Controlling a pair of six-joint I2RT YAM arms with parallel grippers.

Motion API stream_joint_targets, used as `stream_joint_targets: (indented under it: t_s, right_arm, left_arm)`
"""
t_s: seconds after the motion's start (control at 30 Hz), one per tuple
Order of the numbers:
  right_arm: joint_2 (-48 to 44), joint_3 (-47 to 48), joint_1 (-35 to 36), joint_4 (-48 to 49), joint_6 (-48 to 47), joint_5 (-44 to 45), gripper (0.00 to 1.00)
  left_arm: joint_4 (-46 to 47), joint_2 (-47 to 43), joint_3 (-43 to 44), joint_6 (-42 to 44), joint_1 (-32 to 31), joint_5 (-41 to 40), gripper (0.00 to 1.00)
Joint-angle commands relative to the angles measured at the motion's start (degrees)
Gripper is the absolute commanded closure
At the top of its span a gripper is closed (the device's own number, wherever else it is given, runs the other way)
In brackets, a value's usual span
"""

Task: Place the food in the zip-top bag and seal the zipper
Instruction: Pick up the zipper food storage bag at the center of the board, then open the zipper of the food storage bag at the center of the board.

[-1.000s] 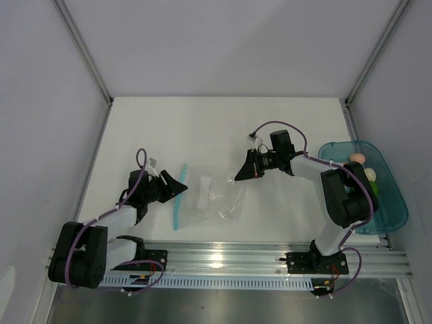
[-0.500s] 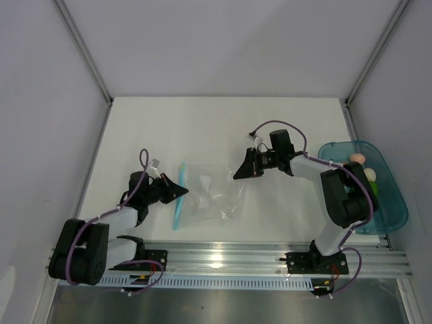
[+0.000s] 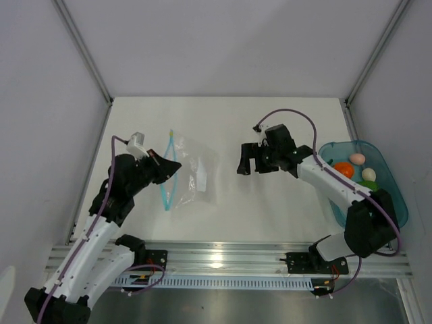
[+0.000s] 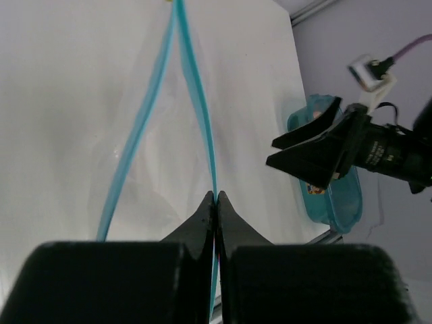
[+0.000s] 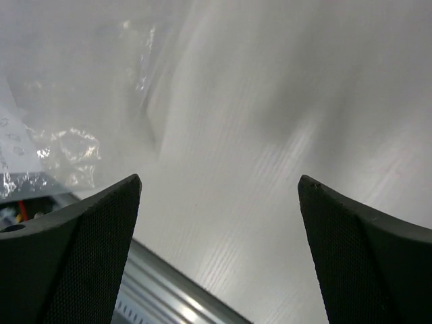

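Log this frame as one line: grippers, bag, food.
left gripper: shut on zipper | right gripper: open, empty | zip-top bag: mouth open, no food inside | food: in tray

The zip-top bag (image 3: 192, 179) is being seen as clear, crinkled, glinting plastic, its zipper (image 4: 196, 101) as a smooth teal strip. The table (image 3: 223, 128) is being shown matt white, the tray (image 3: 398, 196) translucent teal plastic, the rail (image 3: 229, 255) bright metal. The fingers (image 5: 74, 256) of the right gripper (image 5: 219, 185) are being shown matt black, finely grained.

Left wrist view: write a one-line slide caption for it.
Left gripper pinches one side of the zipper on the open zip-top bag; the open right gripper hovers beyond.
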Motion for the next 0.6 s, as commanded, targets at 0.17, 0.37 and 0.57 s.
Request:
stream_joint_targets:
  t_s: [0.17,0.37,0.57]
  right_arm:
    - [-14.9,2.5,2.8,-2.9,4.2,13.3,0.01]
    - [-15.2,7.0,17.5,-1.5,9.8,18.4,0.08]
    - [-14.4,5.8,31.4,4.4,11.5,29.2,0.26]
  left_arm:
    - [-17.3,0.6,7.2,-13.3,-13.8,-20.7,0.99]
    - [-24.4,7.6,12.9,-23.6,-24.8,-31.1,1.00]
    - [-26.8,11.9,15.9,-30.9,-31.9,-35.2,1.00]
